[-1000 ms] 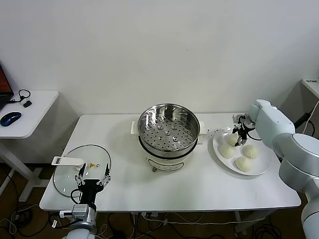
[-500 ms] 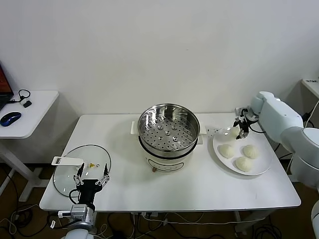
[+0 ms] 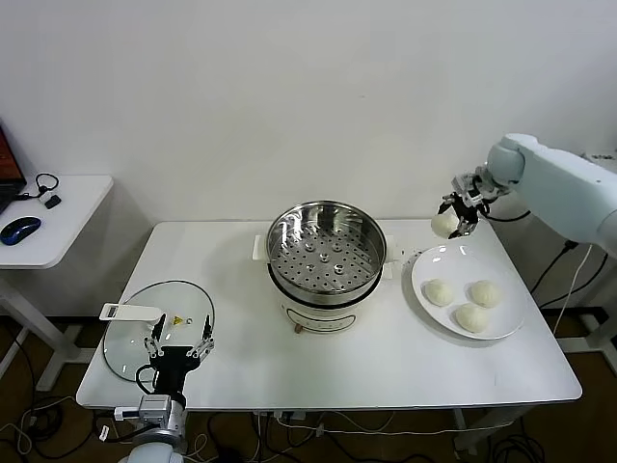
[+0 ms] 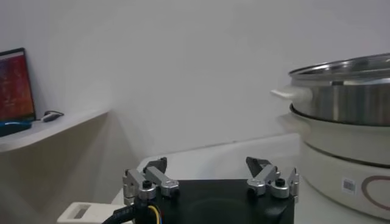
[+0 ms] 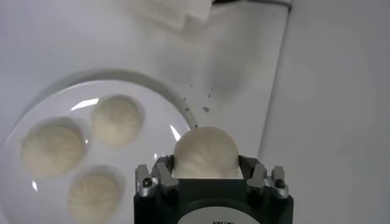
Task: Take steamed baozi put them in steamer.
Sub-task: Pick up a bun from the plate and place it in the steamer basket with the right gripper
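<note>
- I have the right gripper up in the air at about 2 o'clock from the steamer, above the far edge of the plate.
- Its jaws pinch one bun; in the right wrist view the bun sits between them, clear of the plate.
- Three buns lie on the plate: one on the steamer side, one at 3 o'clock from it, one nearest me.
- The steamer stands mid-surface, its perforated floor bare.
- The left gripper is parked at the steamer's 8 o'clock, just over the near rim of the glass lid, jaws spread with nothing between them.
</note>
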`<state>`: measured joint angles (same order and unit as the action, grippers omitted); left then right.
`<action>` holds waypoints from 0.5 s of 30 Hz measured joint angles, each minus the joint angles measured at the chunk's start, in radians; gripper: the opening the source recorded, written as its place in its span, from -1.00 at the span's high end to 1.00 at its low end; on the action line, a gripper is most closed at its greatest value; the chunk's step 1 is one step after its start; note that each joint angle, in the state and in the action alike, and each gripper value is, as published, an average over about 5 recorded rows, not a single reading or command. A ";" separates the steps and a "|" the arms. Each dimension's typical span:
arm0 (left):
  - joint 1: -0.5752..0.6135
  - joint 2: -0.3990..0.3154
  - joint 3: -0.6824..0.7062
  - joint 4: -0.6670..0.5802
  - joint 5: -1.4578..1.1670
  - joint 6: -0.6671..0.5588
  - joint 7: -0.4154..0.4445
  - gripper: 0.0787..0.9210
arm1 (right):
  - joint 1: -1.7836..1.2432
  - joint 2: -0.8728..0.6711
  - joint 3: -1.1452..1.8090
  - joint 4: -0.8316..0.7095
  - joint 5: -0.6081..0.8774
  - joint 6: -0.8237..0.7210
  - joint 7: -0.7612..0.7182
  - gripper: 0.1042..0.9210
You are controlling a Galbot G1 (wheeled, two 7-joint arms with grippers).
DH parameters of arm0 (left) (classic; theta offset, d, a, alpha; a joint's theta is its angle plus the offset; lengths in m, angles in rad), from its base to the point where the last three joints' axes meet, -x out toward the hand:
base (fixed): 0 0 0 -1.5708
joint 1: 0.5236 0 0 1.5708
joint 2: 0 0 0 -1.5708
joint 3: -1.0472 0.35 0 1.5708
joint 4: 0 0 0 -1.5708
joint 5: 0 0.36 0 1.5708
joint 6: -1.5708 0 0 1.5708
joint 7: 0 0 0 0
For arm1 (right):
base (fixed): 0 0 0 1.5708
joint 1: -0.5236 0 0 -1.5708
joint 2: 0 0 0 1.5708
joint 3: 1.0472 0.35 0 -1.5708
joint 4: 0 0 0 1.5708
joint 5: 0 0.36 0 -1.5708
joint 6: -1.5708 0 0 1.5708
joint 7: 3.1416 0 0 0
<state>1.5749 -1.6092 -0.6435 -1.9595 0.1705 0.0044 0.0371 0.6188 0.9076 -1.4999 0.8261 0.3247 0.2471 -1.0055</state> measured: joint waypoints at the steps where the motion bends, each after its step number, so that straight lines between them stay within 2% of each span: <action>1: 0.001 0.000 0.001 -0.001 0.000 0.000 0.000 -0.77 | 0.023 -0.002 -0.024 0.022 0.019 0.016 0.000 -0.47; 8: 0.001 0.000 0.004 -0.003 0.002 0.001 -0.001 -0.77 | 0.164 0.010 -0.173 0.127 0.141 0.168 -0.001 -0.47; 15: 0.001 0.000 0.007 -0.004 0.007 0.002 -0.003 -0.77 | 0.249 0.074 -0.261 0.144 0.222 0.353 -0.013 -0.49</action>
<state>1.5760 -1.6092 -0.6369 -1.9637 0.1770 0.0059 0.0345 0.8676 0.9818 -1.7611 0.9699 0.5469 0.6006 -1.0187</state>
